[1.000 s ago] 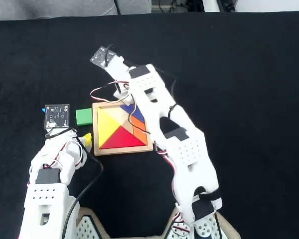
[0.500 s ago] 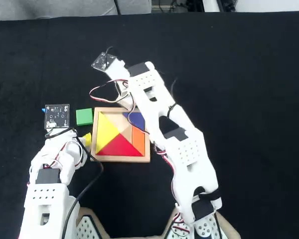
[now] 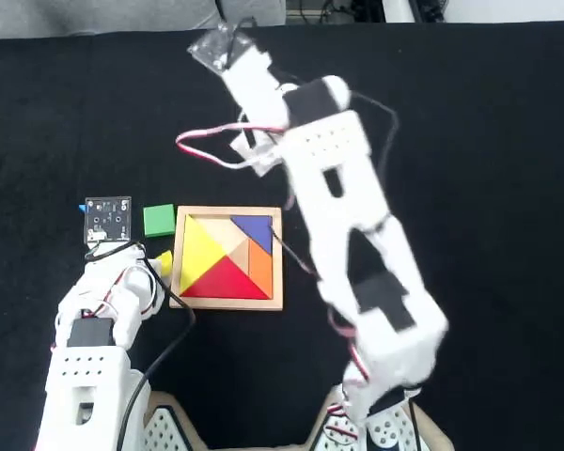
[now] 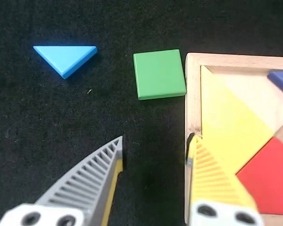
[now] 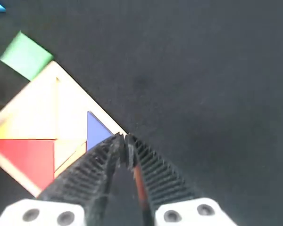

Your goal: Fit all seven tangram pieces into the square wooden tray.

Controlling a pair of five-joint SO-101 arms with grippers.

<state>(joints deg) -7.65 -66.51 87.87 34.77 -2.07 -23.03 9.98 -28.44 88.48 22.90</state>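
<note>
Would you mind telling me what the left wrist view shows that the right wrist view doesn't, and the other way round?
Left wrist view: the left gripper, jaws apart, with one at the tray rim, and the whole cyan triangle lying apart from the green square. Right wrist view: the right gripper, jaws shut, and the blue triangle partly hidden behind their tips. Shared: the green square just outside the tray, with the red triangle and the blue triangle inside it.

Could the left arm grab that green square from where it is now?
Probably yes: the left gripper is open close to the green square, with bare table between them.
</note>
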